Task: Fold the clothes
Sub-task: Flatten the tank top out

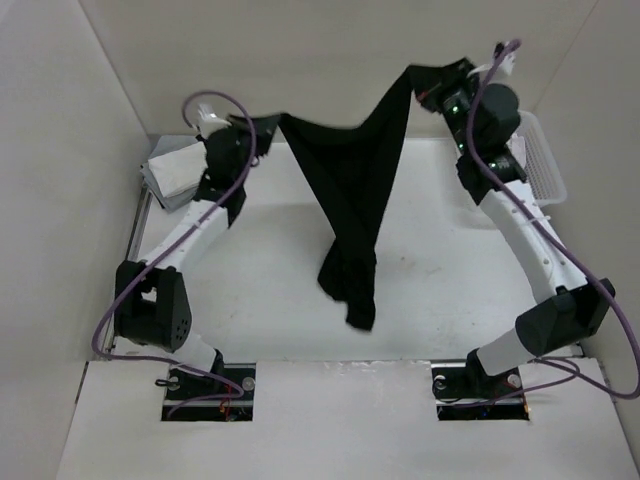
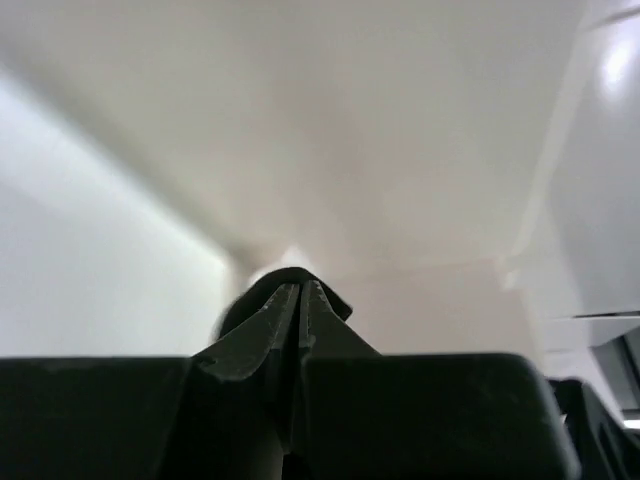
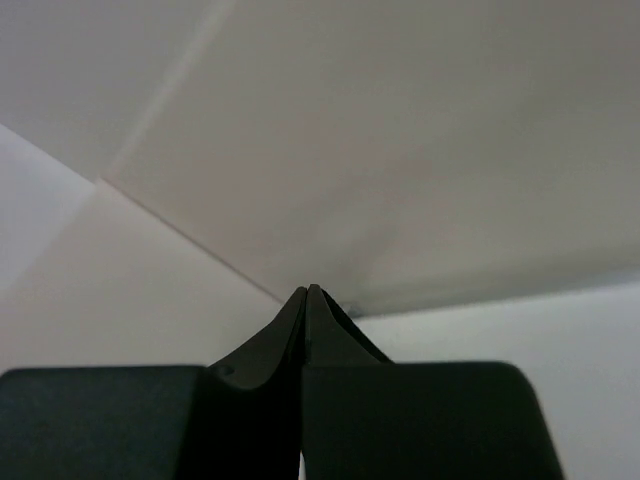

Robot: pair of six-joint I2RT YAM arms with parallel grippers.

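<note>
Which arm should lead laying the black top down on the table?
Left, probably. Both arms' jaws are shut on the tank top, but the left arm appears to hold its corner lower, nearer the table; the right arm holds its corner higher.

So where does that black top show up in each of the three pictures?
Top camera: the black top hangs in the upper middle, strung between the left gripper and the right gripper, drooping at the centre.
Left wrist: only a dark bulge around the shut fingertips, low centre.
Right wrist: it cannot be made out; only shut fingertips show.
Shared landmark: the white walls behind.
</note>
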